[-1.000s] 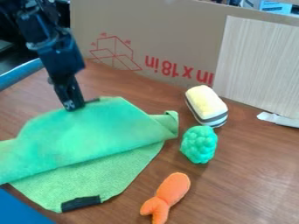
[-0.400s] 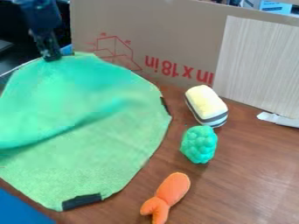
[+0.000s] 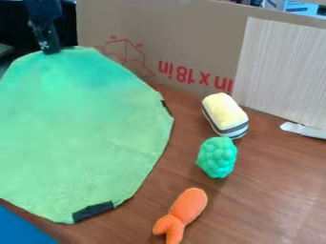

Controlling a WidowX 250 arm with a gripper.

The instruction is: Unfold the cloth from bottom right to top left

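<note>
At the near left corner of the surface (image 3: 267, 190) there is a blue thing (image 3: 22, 228). The cloth (image 3: 83, 124) is spread over the left part, and the pincer (image 3: 51, 50) is closed on its far edge. Cardboard (image 3: 172, 43) stands upright behind. Then come the orange toy (image 3: 183, 213) near the front edge, the green toy (image 3: 218, 157), and just behind it the striped toy (image 3: 224, 114).

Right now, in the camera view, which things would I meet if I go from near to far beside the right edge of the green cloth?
Orange forked toy → green bumpy toy → pale yellow toy with striped sides → cardboard with red print.
</note>
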